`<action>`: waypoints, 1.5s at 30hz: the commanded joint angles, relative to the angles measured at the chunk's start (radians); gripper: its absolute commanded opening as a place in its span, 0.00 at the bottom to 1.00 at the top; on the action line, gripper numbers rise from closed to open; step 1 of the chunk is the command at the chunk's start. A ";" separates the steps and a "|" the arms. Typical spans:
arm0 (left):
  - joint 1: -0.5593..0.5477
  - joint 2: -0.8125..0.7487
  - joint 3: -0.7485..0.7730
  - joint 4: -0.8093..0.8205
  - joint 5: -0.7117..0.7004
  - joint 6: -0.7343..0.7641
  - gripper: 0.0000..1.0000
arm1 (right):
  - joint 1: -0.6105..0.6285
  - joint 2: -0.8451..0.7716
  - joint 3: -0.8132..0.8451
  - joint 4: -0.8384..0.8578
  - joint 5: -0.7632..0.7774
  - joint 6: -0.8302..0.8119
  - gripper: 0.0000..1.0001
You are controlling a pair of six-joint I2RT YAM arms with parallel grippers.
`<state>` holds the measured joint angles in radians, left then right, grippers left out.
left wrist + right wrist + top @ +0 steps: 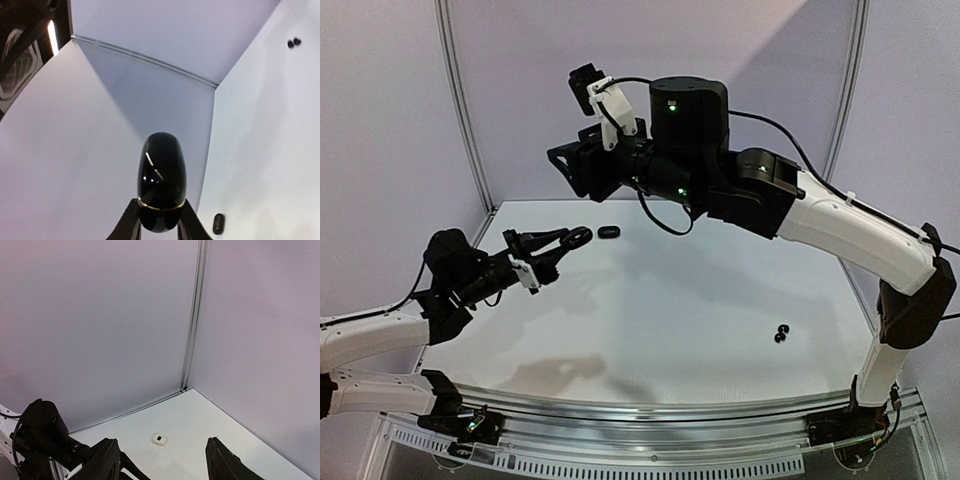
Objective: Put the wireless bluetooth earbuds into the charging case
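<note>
My left gripper [568, 242] hovers over the table's back left, shut on a glossy black oval charging case [582, 236] with a thin gold seam. In the left wrist view the case [161, 180] sticks out past the gripper [159, 222], lid closed. Two tiny black earbuds [781, 333] lie together on the table at the right, and show far off in the left wrist view as earbuds [294, 42]. My right gripper [560, 160] hangs high above the back of the table. In its own view the right gripper [165, 465] is open and holds nothing.
A small black oval piece [609, 232] lies on the table just right of the held case, also seen as the piece [218, 223]. A small white object with a dark spot [159, 439] sits near the back corner. Pale walls close the table [650, 300] behind and at both sides.
</note>
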<state>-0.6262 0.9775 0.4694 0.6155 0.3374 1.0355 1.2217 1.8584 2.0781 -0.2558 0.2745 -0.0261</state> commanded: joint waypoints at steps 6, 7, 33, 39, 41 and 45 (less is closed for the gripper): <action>0.021 -0.013 0.060 -0.075 -0.069 0.161 0.00 | -0.005 -0.021 -0.031 -0.053 0.076 0.012 0.61; 0.025 -0.011 0.095 -0.143 -0.099 0.040 0.00 | -0.006 -0.021 -0.032 -0.055 0.084 0.012 0.61; 0.721 0.837 0.720 -1.452 0.585 -1.079 0.00 | -0.132 -0.306 -0.503 -0.020 0.324 0.330 0.63; 0.773 0.811 0.638 -1.386 0.573 -1.117 0.00 | -0.131 -0.324 -0.544 0.010 0.336 0.341 0.64; 0.799 0.830 0.609 -1.348 0.556 -1.130 0.00 | -0.131 -0.316 -0.538 0.022 0.330 0.333 0.64; 0.836 0.907 0.610 -1.319 0.517 -1.122 0.00 | -0.131 -0.288 -0.499 0.020 0.313 0.297 0.64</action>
<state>0.1696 1.8290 1.0840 -0.7555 0.8818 -0.0746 1.0863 1.5589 1.5494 -0.2569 0.5861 0.2913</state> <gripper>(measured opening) 0.231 0.641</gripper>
